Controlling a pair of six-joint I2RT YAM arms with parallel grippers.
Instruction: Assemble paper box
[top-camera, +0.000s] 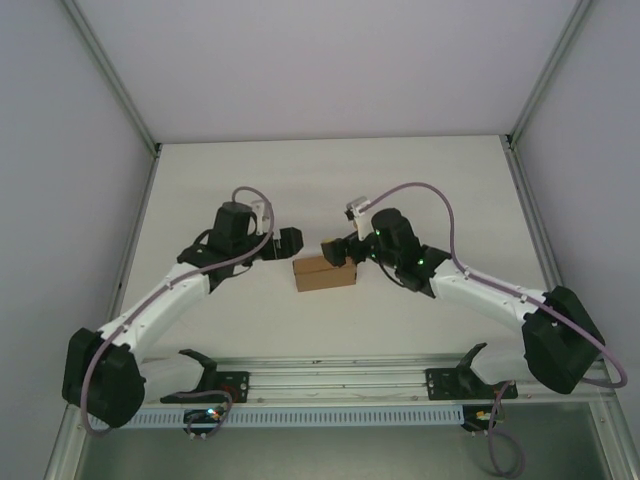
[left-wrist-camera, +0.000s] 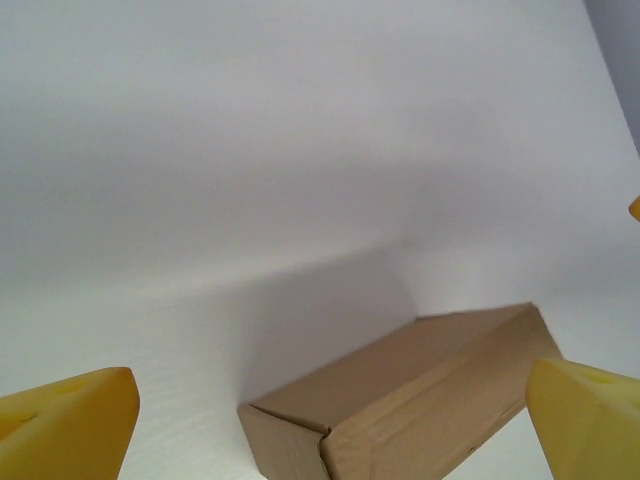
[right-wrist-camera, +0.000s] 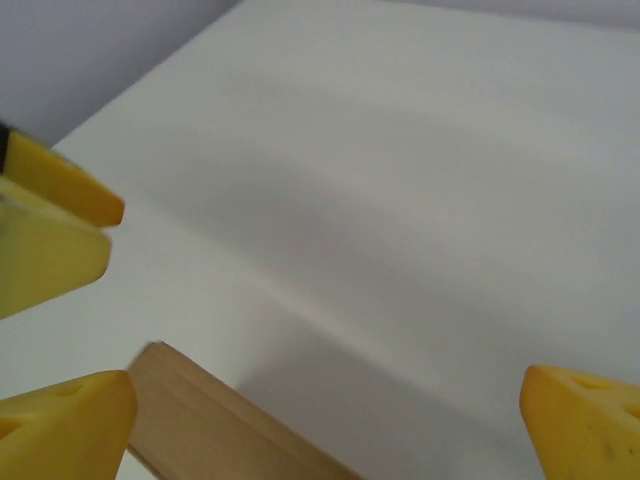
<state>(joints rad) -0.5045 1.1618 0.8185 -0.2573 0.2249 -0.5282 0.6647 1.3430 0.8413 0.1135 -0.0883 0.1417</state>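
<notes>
The paper box (top-camera: 325, 274) is a small closed brown cardboard box lying on the white table, between the two arms. In the left wrist view the box (left-wrist-camera: 420, 390) lies low between my yellow fingers (left-wrist-camera: 70, 420), corner toward the camera, flaps folded shut. My left gripper (top-camera: 290, 241) hovers just behind the box's left end, open and holding nothing. My right gripper (top-camera: 340, 250) hovers over the box's back right part, open too. The right wrist view catches one end of the box (right-wrist-camera: 200, 425) by the lower left finger (right-wrist-camera: 65, 425), apart from it.
The white table (top-camera: 420, 190) is walled by grey panels at the back and sides. The left gripper's yellow fingers (right-wrist-camera: 55, 215) appear at the left edge of the right wrist view. A metal rail (top-camera: 330, 378) runs along the near edge.
</notes>
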